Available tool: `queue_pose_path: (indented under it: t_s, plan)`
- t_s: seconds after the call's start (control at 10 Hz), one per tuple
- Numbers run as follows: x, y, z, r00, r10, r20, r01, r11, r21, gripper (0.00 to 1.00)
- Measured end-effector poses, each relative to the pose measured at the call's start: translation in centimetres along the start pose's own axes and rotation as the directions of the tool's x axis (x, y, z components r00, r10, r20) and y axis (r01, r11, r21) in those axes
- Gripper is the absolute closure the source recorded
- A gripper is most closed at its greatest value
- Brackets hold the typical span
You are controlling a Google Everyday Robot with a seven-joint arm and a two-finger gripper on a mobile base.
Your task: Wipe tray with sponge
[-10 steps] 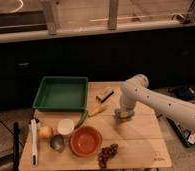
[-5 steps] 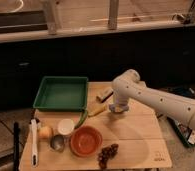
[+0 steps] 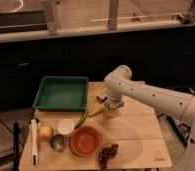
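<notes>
The green tray (image 3: 61, 93) sits at the back left of the wooden table, with nothing in it. My gripper (image 3: 113, 104) points down over the table's middle, a short way right of the tray's right rim. It is shut on a small pale blue-grey pad, the sponge (image 3: 114, 105), which is mostly covered by the fingers. The white arm reaches in from the right.
A tan-and-black block (image 3: 102, 98) lies just left of the gripper, with a yellow item (image 3: 96, 111) and a green pepper (image 3: 81, 119) in front of it. Nearer me are a white cup (image 3: 66, 126), orange bowl (image 3: 86, 140), grapes (image 3: 107, 152), onion (image 3: 45, 132) and a white brush (image 3: 34, 142).
The arm has moved a little left toward the tray and slightly up, and the pad is now in its grip. Nothing else on the table has moved.
</notes>
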Motion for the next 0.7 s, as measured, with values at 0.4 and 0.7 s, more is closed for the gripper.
queue_pose_path:
  t_s: [0.4,0.7]
  plan:
    - [-1.9,-1.7,-0.9,0.999,-0.034,-0.02,0.034,0.999,0.013,0.93]
    - [-4.6,-3.3,-1.2,0.998,-0.061,-0.014,0.061,0.998,0.027,0.98]
